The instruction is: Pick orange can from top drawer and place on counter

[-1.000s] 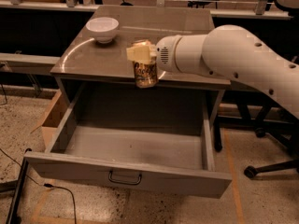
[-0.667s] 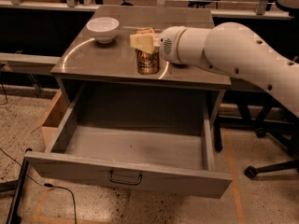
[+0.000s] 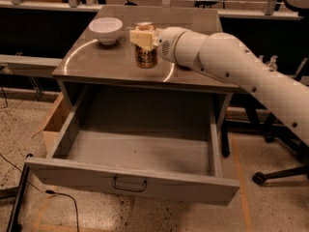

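The hand (image 3: 144, 36) grips the can (image 3: 146, 59) by its top (upright, axis vertical) directly over the desk (image 3: 91, 64), so placing means lowering straight down.

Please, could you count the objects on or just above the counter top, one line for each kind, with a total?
Shiny copper-orange metal can: 1, gripped at its top by the cream end effector, over the glossy grey-brown counter.
Round glossy white bowl: 1, standing left of the can.
Total: 2.
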`<action>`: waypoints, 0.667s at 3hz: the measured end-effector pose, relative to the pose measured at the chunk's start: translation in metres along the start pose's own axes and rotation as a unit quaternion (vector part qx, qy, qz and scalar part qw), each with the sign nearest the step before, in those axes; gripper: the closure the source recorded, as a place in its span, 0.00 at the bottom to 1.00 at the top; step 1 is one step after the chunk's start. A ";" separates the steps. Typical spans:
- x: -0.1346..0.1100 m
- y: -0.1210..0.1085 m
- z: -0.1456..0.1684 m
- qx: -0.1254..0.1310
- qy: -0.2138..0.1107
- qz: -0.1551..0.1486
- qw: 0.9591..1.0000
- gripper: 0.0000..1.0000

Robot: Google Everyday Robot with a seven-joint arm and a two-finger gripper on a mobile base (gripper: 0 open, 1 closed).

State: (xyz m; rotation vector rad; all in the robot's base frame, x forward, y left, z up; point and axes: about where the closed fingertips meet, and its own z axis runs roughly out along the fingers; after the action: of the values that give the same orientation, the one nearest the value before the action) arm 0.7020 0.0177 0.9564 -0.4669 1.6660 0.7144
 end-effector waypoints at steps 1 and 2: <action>0.006 -0.007 0.018 -0.005 -0.016 -0.025 1.000 1.00; 0.010 -0.013 0.030 -0.010 -0.035 -0.054 0.998 1.00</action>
State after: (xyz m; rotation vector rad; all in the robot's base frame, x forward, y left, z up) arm 0.7295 0.0293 0.9413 -0.5357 1.5582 0.6604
